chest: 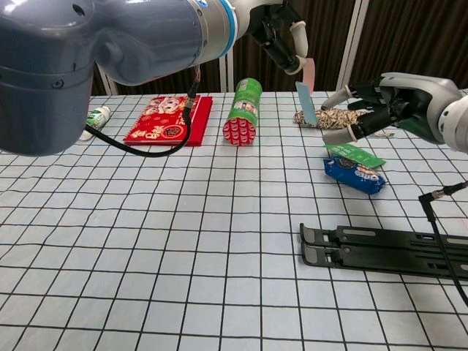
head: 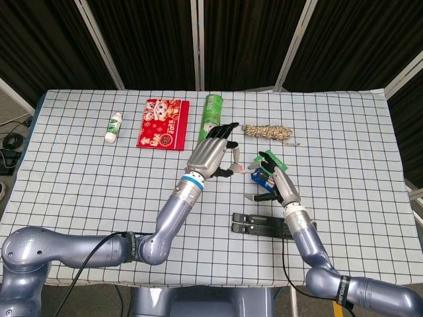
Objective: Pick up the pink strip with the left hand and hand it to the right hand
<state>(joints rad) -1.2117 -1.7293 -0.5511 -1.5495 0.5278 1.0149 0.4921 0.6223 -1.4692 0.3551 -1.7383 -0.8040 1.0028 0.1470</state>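
The pink strip (chest: 308, 77) hangs in the air, pinched at its top by my left hand (chest: 281, 35), with its pale blue lower end pointing down. In the head view the left hand (head: 210, 156) is raised over the table's middle, and only a bit of the strip (head: 236, 168) shows beside its thumb. My right hand (chest: 373, 108) hovers just right of the strip's lower end with its fingers spread and nothing in them. I see a small gap between the right hand (head: 274, 185) and the strip.
A green can (chest: 245, 110) lies behind the left arm, next to a red booklet (chest: 170, 118) and a white bottle (head: 114, 127). A green packet (chest: 353, 153) and a blue packet (chest: 355, 174) lie under the right hand, a rope bundle behind it. A black folding stand (chest: 387, 250) is in front.
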